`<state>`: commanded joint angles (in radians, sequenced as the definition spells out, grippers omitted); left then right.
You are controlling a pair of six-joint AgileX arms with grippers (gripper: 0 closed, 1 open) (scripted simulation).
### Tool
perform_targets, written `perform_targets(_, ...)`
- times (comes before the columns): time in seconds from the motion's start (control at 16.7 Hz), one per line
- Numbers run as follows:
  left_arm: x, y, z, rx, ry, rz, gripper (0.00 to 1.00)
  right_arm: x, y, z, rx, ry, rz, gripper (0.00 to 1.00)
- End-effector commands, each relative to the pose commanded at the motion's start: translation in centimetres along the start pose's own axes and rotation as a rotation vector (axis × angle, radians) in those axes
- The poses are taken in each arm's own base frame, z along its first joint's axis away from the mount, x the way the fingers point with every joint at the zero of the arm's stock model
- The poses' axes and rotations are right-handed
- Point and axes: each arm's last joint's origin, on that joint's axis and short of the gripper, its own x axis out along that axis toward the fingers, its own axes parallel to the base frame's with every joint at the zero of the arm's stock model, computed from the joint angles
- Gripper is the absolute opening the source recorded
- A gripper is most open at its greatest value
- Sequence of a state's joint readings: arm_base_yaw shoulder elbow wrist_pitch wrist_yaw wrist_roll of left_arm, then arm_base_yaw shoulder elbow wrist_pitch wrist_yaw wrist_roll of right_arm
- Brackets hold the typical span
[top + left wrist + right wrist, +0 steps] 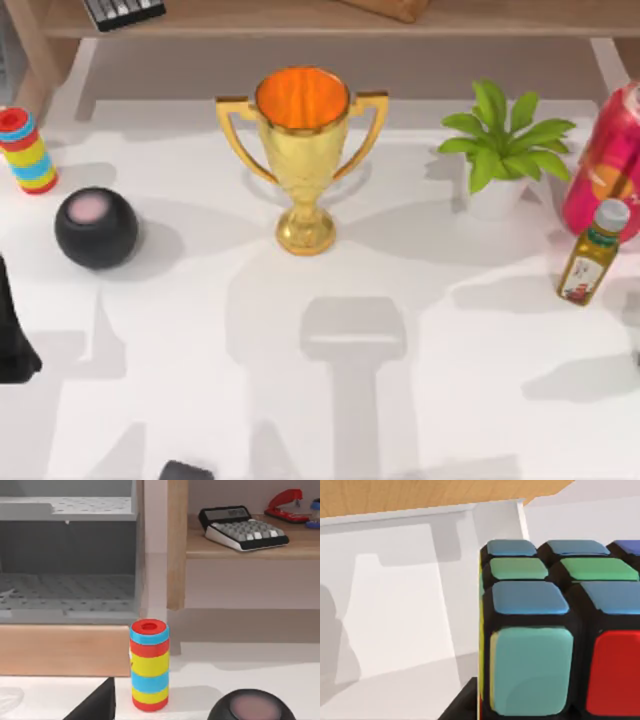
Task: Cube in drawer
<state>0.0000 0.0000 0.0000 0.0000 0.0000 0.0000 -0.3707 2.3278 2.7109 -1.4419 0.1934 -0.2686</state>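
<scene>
The cube [555, 630], a black puzzle cube with blue, green, teal and red tiles, sits very near the camera in the right wrist view, and my right gripper is shut on it. A sliver of dark finger [462, 705] shows beside the cube, and white surfaces and a wooden board lie beyond it. In the left wrist view, the drawer [60, 650] has a wooden front with a grey perforated tray behind it. My left arm [12, 340] stays parked at the table's left edge.
On the white table stand a gold trophy [303, 150], a black ball speaker [96, 227], a striped cylinder [27, 150], a potted plant [500, 150], a small bottle [593, 252] and a pink can [610, 160]. A calculator [242, 527] lies on the wooden shelf.
</scene>
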Motion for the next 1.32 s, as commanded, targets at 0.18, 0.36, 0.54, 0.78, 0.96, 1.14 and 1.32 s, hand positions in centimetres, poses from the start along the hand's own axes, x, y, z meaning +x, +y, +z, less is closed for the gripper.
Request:
perform_targets(0.18, 0.0, 0.0, 0.0, 0.000, 0.000, 0.000, 1.00, 7.6, 1.5, -0.9, -0.074, 0.221, 0.143, 0.00)
perform_targets(0.36, 0.0, 0.0, 0.0, 0.000, 0.000, 0.000, 1.00, 13.1, 3.3, -2.1, -0.113, 0.362, 0.262, 0.00)
perform_targets(0.54, 0.0, 0.0, 0.0, 0.000, 0.000, 0.000, 1.00, 15.9, 4.3, -2.9, -0.123, 0.427, 0.322, 0.00)
perform_targets(0.78, 0.0, 0.0, 0.0, 0.000, 0.000, 0.000, 1.00, 16.1, 4.3, -2.9, -0.123, 0.433, 0.327, 0.00)
perform_targets(0.96, 0.0, 0.0, 0.0, 0.000, 0.000, 0.000, 1.00, 16.1, 4.3, -2.9, -0.123, 0.433, 0.327, 0.15)
perform_targets(1.14, 0.0, 0.0, 0.0, 0.000, 0.000, 0.000, 1.00, 16.1, 4.3, -2.9, -0.123, 0.433, 0.327, 0.38)
perform_targets(1.32, 0.0, 0.0, 0.0, 0.000, 0.000, 0.000, 1.00, 16.1, 4.3, -2.9, -0.123, 0.433, 0.327, 0.60)
